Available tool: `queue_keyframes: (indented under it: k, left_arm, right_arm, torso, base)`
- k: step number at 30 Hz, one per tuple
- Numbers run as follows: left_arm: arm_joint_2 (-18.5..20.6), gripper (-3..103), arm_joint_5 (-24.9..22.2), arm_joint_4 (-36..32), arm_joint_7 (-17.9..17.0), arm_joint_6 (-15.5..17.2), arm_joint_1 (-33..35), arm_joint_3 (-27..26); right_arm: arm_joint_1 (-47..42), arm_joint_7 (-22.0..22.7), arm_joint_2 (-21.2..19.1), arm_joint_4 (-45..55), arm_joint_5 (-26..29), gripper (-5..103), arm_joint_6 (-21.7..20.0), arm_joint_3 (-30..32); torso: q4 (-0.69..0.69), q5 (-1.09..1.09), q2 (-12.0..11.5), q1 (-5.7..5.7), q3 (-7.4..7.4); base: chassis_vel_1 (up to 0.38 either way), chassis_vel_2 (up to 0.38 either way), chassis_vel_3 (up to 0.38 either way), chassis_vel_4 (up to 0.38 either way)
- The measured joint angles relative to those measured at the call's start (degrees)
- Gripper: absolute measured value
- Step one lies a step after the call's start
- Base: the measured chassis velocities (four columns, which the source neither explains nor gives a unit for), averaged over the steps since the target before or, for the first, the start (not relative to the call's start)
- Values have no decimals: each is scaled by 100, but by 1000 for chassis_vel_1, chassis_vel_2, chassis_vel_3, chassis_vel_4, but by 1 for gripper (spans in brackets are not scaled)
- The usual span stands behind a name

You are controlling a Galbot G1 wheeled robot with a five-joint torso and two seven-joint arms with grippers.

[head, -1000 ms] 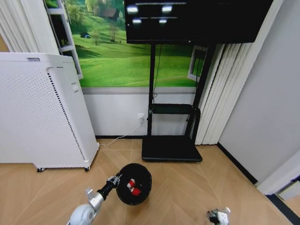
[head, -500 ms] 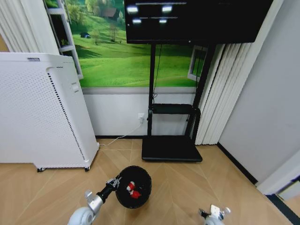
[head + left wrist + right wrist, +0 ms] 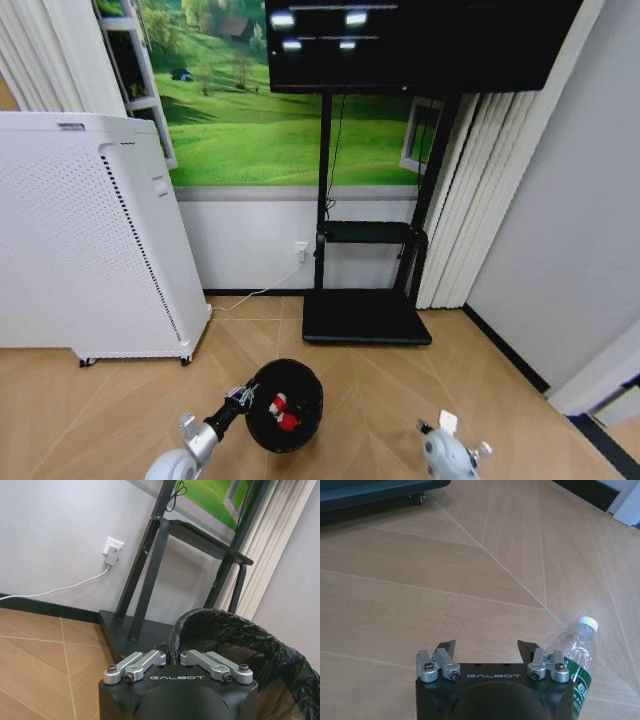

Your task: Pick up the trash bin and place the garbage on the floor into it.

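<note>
The left gripper (image 3: 240, 397) is seen pinched onto the near-left rim of the small round black mesh trash bin (image 3: 287, 407), inside which two red-and-white pieces of garbage (image 3: 281, 412) are held. To the right, bare wooden floor (image 3: 470, 580) is left open around the right gripper (image 3: 487, 650), whose fingers are spread with nothing between them. A small clear plastic bottle with a green label (image 3: 575, 657) is seen lying on the floor just beside it.

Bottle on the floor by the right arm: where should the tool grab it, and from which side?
Likely mid-body, above the green label, coming straight down. The bottle lies on its side on the wood floor, white cap pointing away, so its round body offers two flanks to the open right tool.
</note>
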Motion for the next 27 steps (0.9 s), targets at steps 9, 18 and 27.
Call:
queue_keyframes:
  k: [9,18,27]
  left_arm:
    - [-25,7,-9,45,12,0,-3,-4]
    - [-34,7,-11,67,20,-3,-52,45]
    - [-35,7,-13,50,28,-7,4,31]
  right_arm:
    - [280,120,25,-655,-230,73,249,90]
    - [367,301,110,-1071,-471,73,505,129]
    - [563,326,137,-1555,-697,73,718,130]
  torso:
    - [-2,-1,0,0,0]
    - [-2,0,0,0,-1]
    - [-1,-1,0,0,-1]
  base:
    - [0,0,0,0]
    - [0,0,0,0]
    - [0,0,0,0]
